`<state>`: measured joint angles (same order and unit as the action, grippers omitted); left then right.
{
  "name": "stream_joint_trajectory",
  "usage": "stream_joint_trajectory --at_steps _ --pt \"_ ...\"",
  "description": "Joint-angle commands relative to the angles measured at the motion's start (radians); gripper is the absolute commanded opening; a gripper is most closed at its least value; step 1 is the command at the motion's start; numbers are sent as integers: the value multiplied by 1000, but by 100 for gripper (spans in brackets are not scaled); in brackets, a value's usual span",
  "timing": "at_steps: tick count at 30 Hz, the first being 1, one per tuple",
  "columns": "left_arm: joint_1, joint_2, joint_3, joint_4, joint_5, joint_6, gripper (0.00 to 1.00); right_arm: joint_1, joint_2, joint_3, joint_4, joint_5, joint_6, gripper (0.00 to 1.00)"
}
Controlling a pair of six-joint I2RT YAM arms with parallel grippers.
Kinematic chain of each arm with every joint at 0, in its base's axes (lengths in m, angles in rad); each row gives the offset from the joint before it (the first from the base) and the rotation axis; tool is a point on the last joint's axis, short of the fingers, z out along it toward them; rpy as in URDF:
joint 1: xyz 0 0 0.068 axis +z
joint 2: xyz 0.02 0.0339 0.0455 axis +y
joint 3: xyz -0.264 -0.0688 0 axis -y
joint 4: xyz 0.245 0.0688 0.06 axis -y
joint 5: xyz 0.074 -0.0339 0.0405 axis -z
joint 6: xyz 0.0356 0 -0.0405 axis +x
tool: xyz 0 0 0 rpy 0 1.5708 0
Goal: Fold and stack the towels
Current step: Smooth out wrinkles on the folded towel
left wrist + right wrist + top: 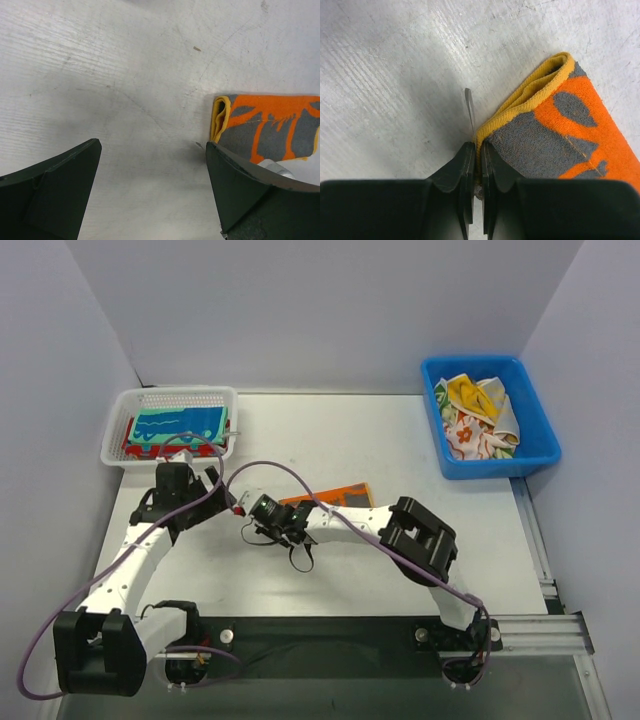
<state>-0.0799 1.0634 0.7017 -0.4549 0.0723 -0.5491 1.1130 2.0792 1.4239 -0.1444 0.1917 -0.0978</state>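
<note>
Right hand (476, 150) tight on towel (555, 135) edge

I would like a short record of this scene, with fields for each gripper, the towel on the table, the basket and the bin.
Right gripper: shut, pinching the yellow edge of the folded orange and grey towel
Left gripper: open, over the table beside that towel
Basket: folded teal towel on a red towel
Bin: crumpled towels, not yet folded

White mesh basket (175, 394) back left; blue bin (500, 467) back right
</note>
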Motion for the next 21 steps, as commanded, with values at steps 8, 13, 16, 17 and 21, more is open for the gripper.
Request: stream_joint_trajectory --at_steps 8,13,16,17,21 --pt "-39 76 -30 156 201 -147 97 -166 -270 -350 346 -358 187 0" --pt "-153 162 -4 232 189 -238 97 -217 -349 -440 540 -445 266 0" --pt "-208 230 10 286 159 -302 98 -234 -361 -471 604 -475 296 0" --pt "-218 263 9 320 143 -320 97 -245 -366 -477 618 -483 317 0" --pt "-241 337 10 383 152 -380 97 -251 -355 -474 614 -491 319 0"
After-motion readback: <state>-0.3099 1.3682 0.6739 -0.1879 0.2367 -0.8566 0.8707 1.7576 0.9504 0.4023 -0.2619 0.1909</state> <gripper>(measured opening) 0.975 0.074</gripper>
